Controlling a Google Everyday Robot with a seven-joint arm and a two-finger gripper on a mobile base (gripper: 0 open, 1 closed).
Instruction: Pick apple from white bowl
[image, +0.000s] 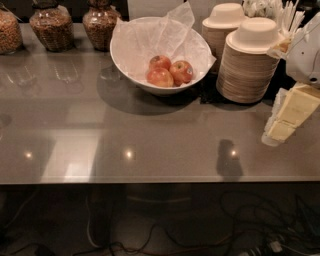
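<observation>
The tool (281, 129) hangs well above the worktop (150, 135) at the 3 o'clock edge of the view, cream-coloured and tilted down toward 7 o'clock. It is wide apart, and it holds nothing that shows.

The apple (181, 71) lies in the white bowl (125, 60) at the back of the worktop, well apart from the tool and at about 10 o'clock from it. It rests on crumpled tissue paper (150, 37), touching a paler orange-yellow apple (160, 77) at its 8 o'clock and a red apple with a yellowish top (160, 61) at its 10 o'clock.

Two stacks of tan disposable bowls (252, 65) stand between the white bowl and the tool. Glass jars (52, 27) line the far edge at 11 o'clock.
</observation>
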